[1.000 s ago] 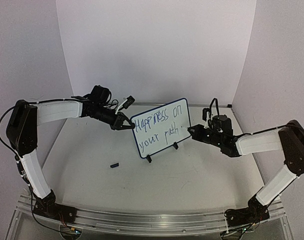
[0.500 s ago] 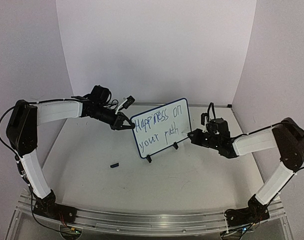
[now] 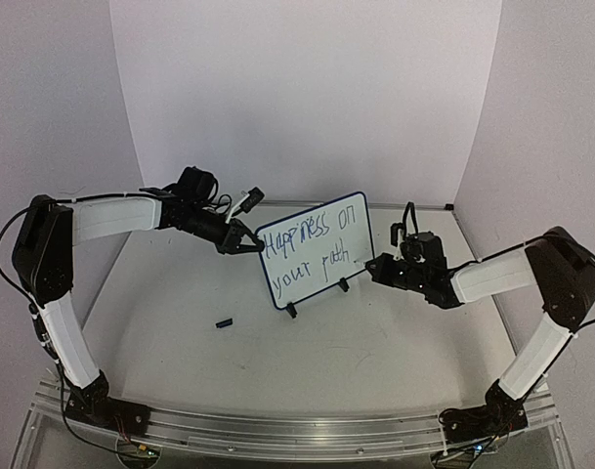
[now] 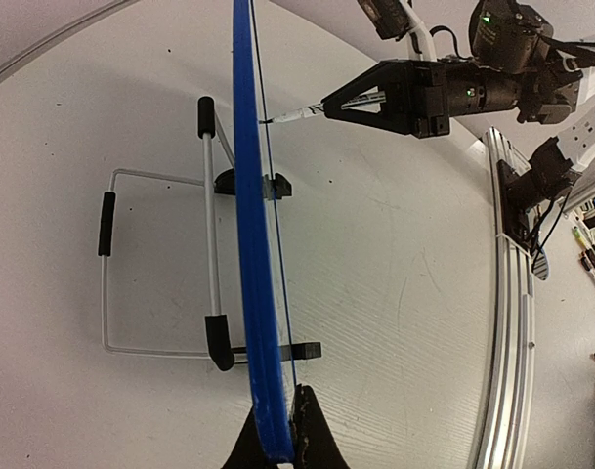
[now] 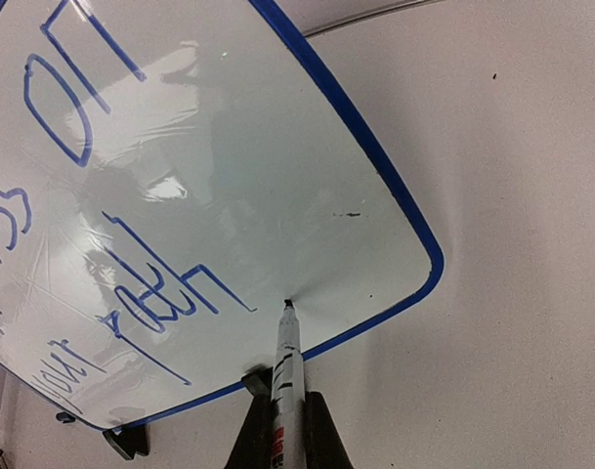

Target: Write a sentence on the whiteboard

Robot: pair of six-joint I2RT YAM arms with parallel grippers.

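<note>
The whiteboard (image 3: 313, 289) stands tilted on its black clip feet at mid-table, its blue rim showing. The sentence (image 3: 299, 237) reads "Happiness on your path" in two slanted blue lines. My left gripper (image 3: 246, 241) is shut on the board's left edge; the left wrist view shows the board (image 4: 248, 244) edge-on between those jaws (image 4: 282, 445). My right gripper (image 5: 282, 430) is shut on a slim marker (image 5: 288, 366). Its tip touches the board (image 5: 277, 176) just past the word "path" (image 5: 170, 293), near the lower right corner.
A small black cap (image 3: 223, 321) lies on the table left of the board. A wire stand (image 4: 106, 283) sits behind the board. White walls close the back and sides, and a metal rail (image 3: 277, 435) runs along the near edge.
My right arm has moved left toward the board, bringing the marker tip onto its lower right area. The left arm and board have not moved.
</note>
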